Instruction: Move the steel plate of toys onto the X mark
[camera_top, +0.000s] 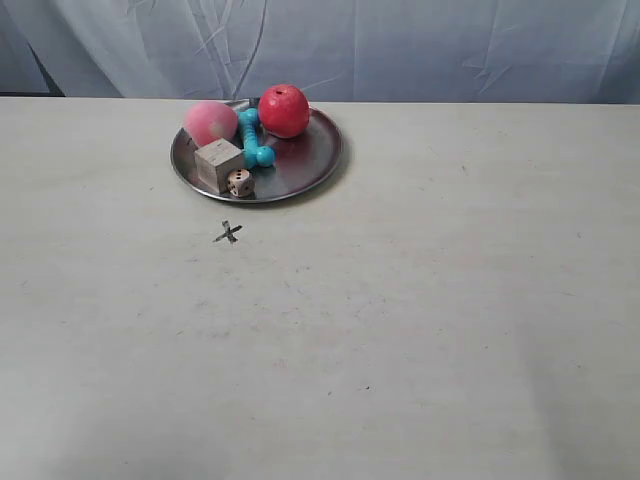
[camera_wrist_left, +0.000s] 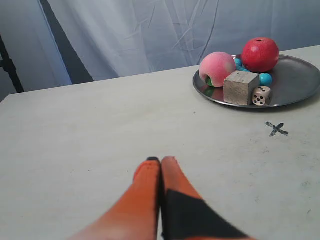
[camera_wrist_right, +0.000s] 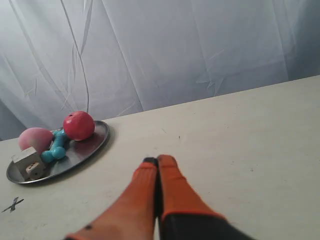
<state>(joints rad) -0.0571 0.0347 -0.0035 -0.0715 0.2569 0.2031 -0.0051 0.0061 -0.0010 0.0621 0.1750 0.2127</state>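
Reach is the step in hand, since nothing touches the round, shallow, shiny steel plate (camera_top: 318, 160), which sits in the upper centre-left of the exterior view on the pale table (camera_top: 430, 330). It carries a red apple (camera_top: 284, 110), a pink peach-like ball (camera_top: 210, 122), a teal dumbbell-shaped bone (camera_top: 253, 138), a pale wooden cube (camera_top: 219, 164) and a small die (camera_top: 240, 182). The small, dark, hand-drawn X mark (camera_top: 228, 233) lies just below the plate's lower rim in that frame, with a narrow strip of bare table between them. Neither arm shows in the exterior view. In the wrist views, the left gripper (camera_wrist_left: 161, 162) and the right gripper (camera_wrist_right: 158, 161) each have their orange fingers pressed together with nothing between them, both well apart from the plate. The left wrist view shows plate and mark larger, so that arm probably has the shorter reach. To do this well, the fingers should part first, then come in low onto a bare stretch of rim, clear of the cube and die crowding the edge nearest the mark. Because the apple and ball can roll, the plate is best kept level and moved slowly over the short way, ending centred so the cross is covered.
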